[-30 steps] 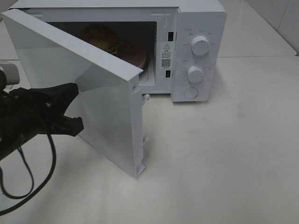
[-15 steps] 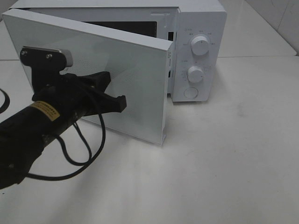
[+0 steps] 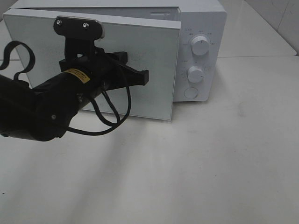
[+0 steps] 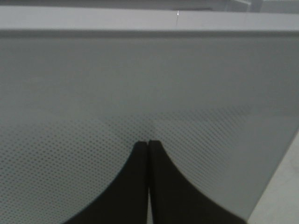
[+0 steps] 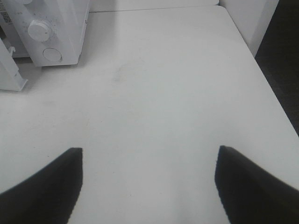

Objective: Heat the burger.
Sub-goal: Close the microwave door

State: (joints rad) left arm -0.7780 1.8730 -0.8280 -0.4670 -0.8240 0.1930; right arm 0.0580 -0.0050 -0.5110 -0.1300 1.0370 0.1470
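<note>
Burger is out of sight; the microwave door [image 3: 154, 56] stands slightly ajar, the left gripper [image 3: 142, 77] (jaws pressed together) against it, and the right gripper [image 5: 149, 149] gapes wide over the table [image 5: 163, 70].

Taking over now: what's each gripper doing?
Left gripper: shut, empty, at the microwave door.
Right gripper: open, holding nothing.

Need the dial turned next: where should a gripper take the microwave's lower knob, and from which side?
Probably pinch the lower knob across its round rim, coming straight at the control panel from the front: it stands proud of that upright face.
</note>
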